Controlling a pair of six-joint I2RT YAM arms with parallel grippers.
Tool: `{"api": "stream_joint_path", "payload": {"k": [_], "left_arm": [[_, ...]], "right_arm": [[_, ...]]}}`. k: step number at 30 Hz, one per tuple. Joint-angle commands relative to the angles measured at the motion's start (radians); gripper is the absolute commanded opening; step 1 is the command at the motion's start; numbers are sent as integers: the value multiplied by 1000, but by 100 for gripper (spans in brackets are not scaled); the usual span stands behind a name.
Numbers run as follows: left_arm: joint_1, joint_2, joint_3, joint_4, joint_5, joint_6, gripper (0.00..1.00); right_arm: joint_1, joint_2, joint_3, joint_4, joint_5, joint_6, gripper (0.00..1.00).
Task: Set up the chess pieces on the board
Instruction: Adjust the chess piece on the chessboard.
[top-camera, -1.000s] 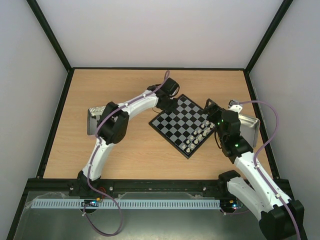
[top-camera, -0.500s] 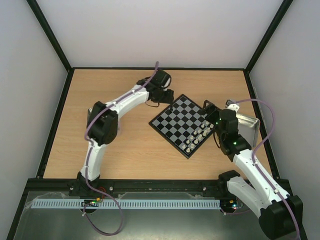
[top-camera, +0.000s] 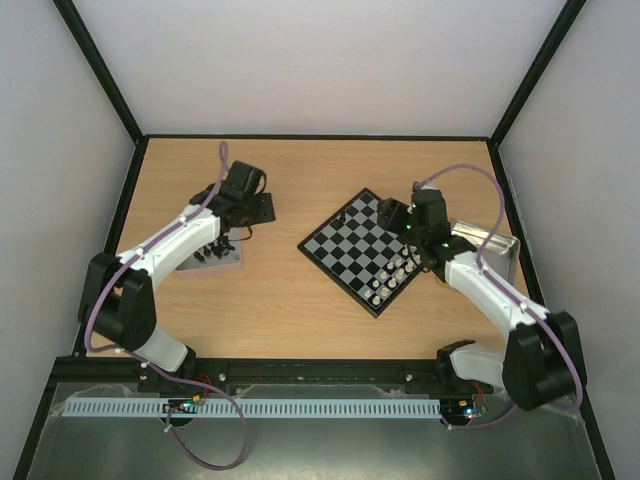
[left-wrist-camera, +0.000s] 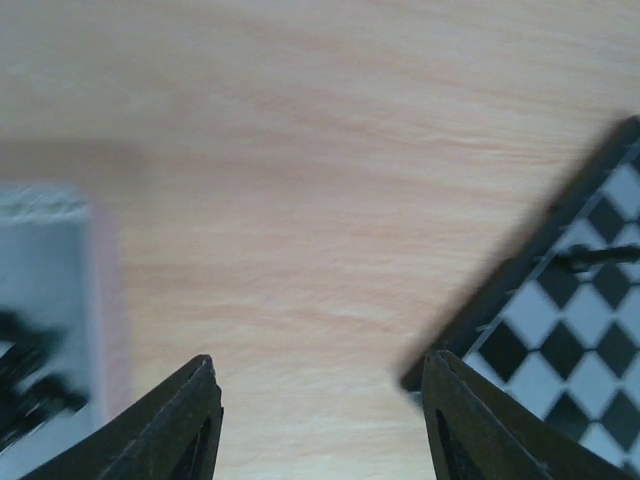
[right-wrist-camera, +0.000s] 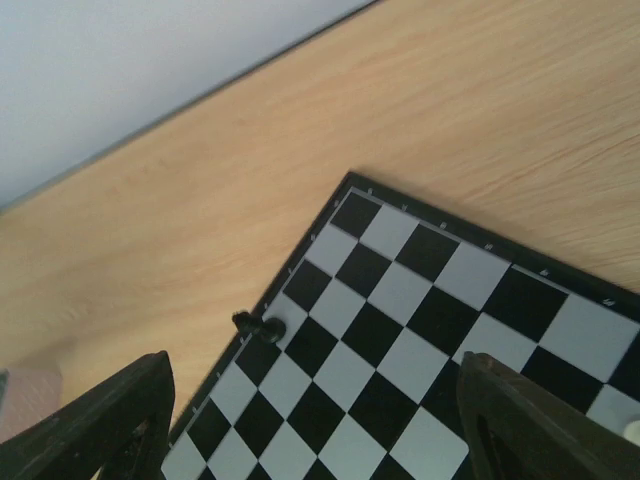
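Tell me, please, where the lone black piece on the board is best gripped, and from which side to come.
Grip the black piece around its slim body, probably coming straight down from above. It seems to stand upright on a square at the edge of the board. No other piece is near it, so both its flanks are free. It is small, so a side approach would likely meet the board first.

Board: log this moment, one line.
left gripper open, empty, over table | right gripper open, empty, over board | black piece at board edge
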Motion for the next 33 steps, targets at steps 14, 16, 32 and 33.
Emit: {"api": "stream_joint_path", "payload": {"k": [14,16,32,33], "left_arm": [[88,-121,-278,98,240,4,45],[89,-116,-279,100,246,4,45],[81,-103,-284,102,267,7,45],[80,-102,-283,103,268,6,45]], "right_arm": [[206,530,287,-29,-15,-24,43],[211,572,299,-10,4,-14,40],[215,783,474,-35,184,-51,36],[215,790,483,-42,190,-57,35]]}}
